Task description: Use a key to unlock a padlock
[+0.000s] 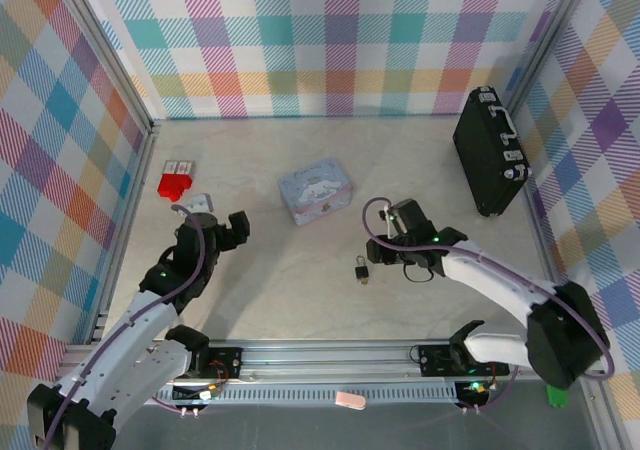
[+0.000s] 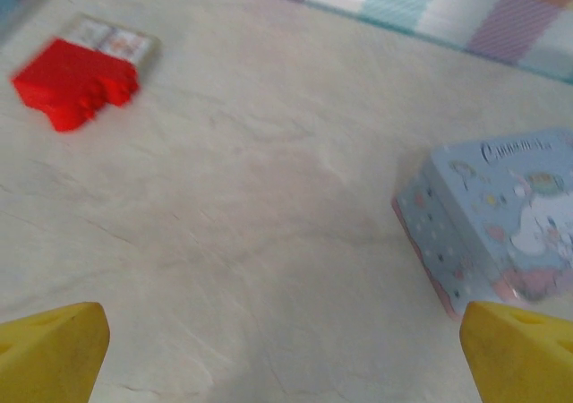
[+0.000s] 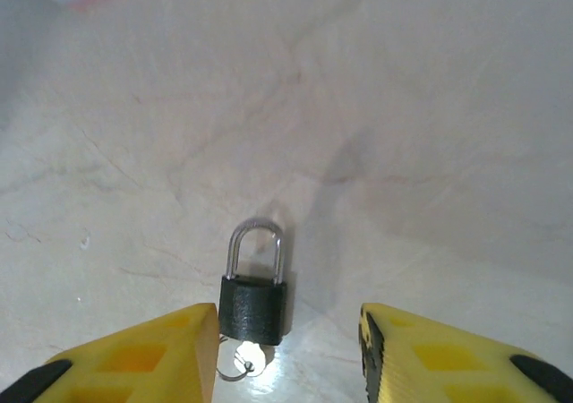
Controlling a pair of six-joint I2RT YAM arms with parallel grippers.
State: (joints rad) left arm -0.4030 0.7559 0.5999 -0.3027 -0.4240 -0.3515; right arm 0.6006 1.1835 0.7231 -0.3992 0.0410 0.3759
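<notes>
The padlock [image 3: 253, 309] lies flat on the pale table, dark body with a thin silver shackle [image 3: 255, 246] pointing away from the camera. The key [image 3: 246, 360] sticks out of the body's near end, its shiny head and a thin wire ring showing. My right gripper [image 3: 286, 354] is open; the padlock lies between its yellow fingers [image 3: 134, 363], close to the left one, and nothing is gripped. From above, the padlock [image 1: 361, 268] lies just left of the right gripper [image 1: 383, 257]. My left gripper [image 1: 237, 226] is wide open over bare table [image 2: 286, 358].
A pastel blue tin [image 1: 316, 192] stands mid-table, at the right in the left wrist view [image 2: 501, 215]. A red block [image 1: 175, 183] with a small packet lies at the far left [image 2: 76, 85]. A black hard case [image 1: 490, 150] leans by the right wall.
</notes>
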